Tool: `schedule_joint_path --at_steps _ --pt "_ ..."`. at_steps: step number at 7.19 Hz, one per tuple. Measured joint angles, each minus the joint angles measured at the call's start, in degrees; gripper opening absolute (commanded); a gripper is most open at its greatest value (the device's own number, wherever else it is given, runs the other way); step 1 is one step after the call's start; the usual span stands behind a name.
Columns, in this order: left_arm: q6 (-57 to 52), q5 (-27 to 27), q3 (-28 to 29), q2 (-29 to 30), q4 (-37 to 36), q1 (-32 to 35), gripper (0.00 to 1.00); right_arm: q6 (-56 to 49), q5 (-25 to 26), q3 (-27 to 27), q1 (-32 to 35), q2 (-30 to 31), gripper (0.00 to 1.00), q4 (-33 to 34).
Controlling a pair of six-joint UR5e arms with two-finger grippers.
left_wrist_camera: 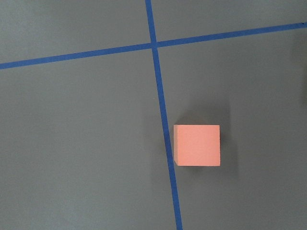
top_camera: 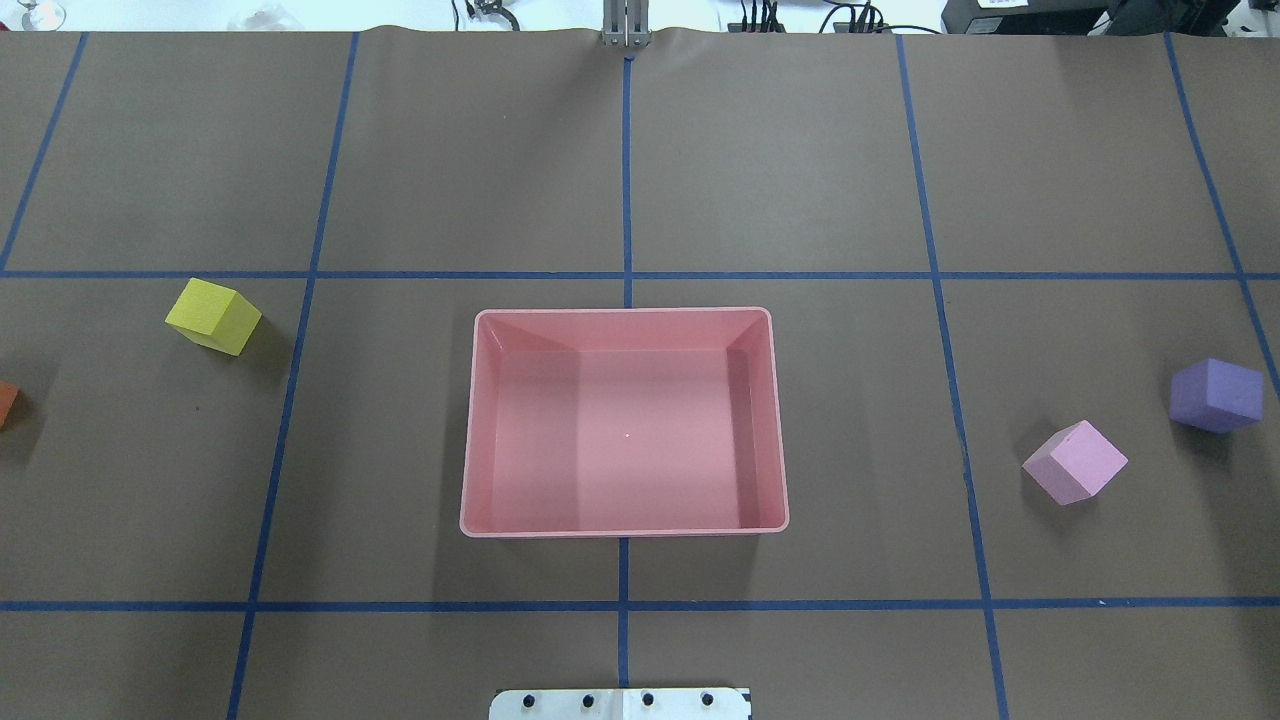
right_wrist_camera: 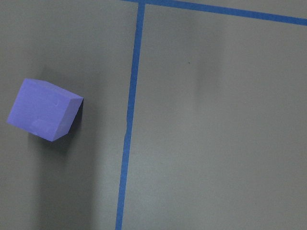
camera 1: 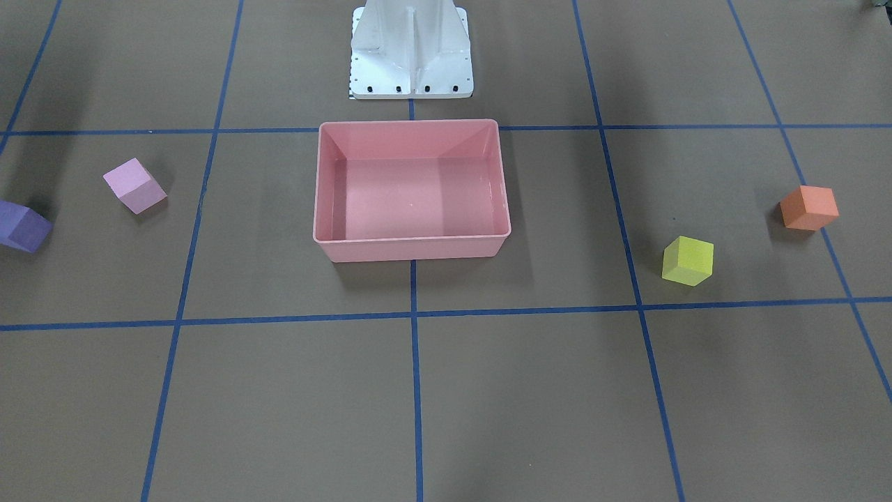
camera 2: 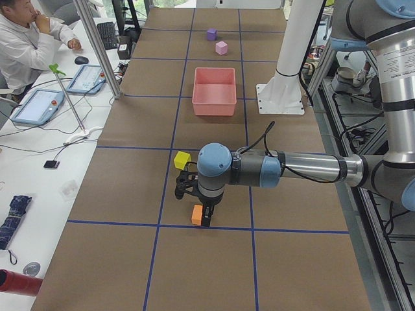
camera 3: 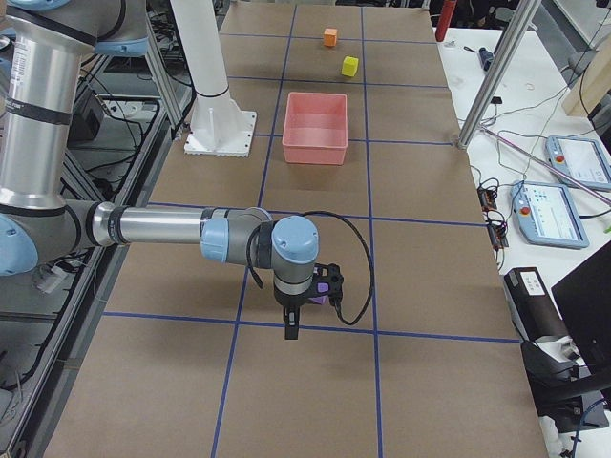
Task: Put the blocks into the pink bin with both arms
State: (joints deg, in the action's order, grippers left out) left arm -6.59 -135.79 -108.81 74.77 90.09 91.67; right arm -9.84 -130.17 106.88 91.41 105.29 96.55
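Flanking the smooth, round-rimmed pink bin (top_camera: 625,330), four matte foam cubes (top_camera: 213,316); left gripper (camera 2: 205,220), right gripper (camera 3: 291,329): spread indiscernible.

The light is bright and even, and it comes from above. The salmon-pink plastic tray (top_camera: 625,318) has soft, pale shadows on the brown paper table cover (top_camera: 800,150) beside it. The tray's floor looks darker near its side walls and lighter in the middle, with one tiny white glint.

Left of the tray in the overhead view, the yellow-green foam cube (top_camera: 212,315) has a blurry shadow on its tray side. The strip past the table's far edge is washed out white. The blue tape lines (top_camera: 626,180) run straight to the picture edges.

The orange foam cube (left_wrist_camera: 197,145) looks sharp, with faint shadows on both sides. The purple foam cube (right_wrist_camera: 43,109) looks slightly soft.
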Motion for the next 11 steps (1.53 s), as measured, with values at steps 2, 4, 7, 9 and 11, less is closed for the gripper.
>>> schedule_joint_path --at_steps 2,4,7,9,11 --pt "0.06 0.0 -0.94 -0.06 -0.05 0.0 1.0 -0.02 0.0 0.17 0.0 -0.01 1.0 -0.04" --pt "0.06 0.0 -1.45 0.01 0.01 -0.05 1.0 0.16 0.06 0.87 0.01 -0.21 1.0 -0.27" --pt "0.59 0.1 -1.37 4.01 2.02 -0.16 1.0 0.82 0.26 2.47 0.08 -0.75 1.0 -9.71" --pt "0.64 -0.29 1.54 8.98 9.17 -0.37 1.0 1.2 -0.26 1.98 0.09 -0.99 1.0 -14.17" --pt "1.84 -2.17 5.15 12.99 15.29 -2.84 1.0 1.31 -1.89 1.59 0.13 -0.93 1.0 -16.53"
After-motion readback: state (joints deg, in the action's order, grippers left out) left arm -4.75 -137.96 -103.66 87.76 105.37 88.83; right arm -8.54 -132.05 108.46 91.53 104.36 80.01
